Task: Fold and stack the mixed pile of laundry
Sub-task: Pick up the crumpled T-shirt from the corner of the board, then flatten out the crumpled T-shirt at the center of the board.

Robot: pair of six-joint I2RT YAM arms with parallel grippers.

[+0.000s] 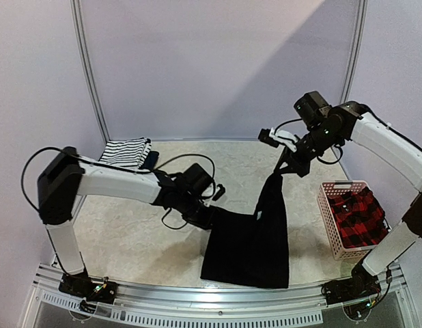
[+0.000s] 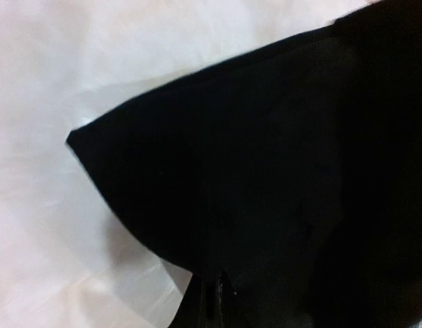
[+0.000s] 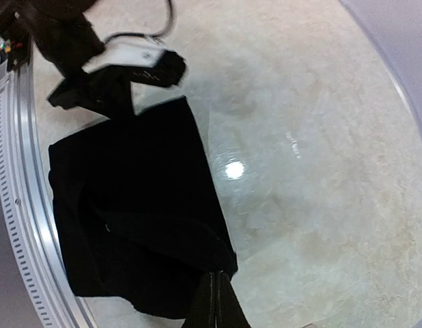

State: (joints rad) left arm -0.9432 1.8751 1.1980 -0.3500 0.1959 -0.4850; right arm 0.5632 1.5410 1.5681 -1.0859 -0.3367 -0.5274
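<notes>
**Robot arms spread the large black shirt (image 1: 248, 246) over the desk (image 1: 129, 232), with the laundry job seemingly near its midpoint.**

The shirt is unfolded. One corner is raised in the right jaws, which are pinched tight on it. The left jaws are clamped on the opposite edge, low over the desk, and the hem drapes at the near rail. The red-black plaid shirt (image 1: 358, 217) lies bunched in the pink basket (image 1: 332, 229) at right. At far left the striped tank top (image 1: 125, 152) lies folded, touching a navy piece (image 1: 151, 160). Both look finished. The black and plaid shirts apparently need folding and stacking.
</notes>
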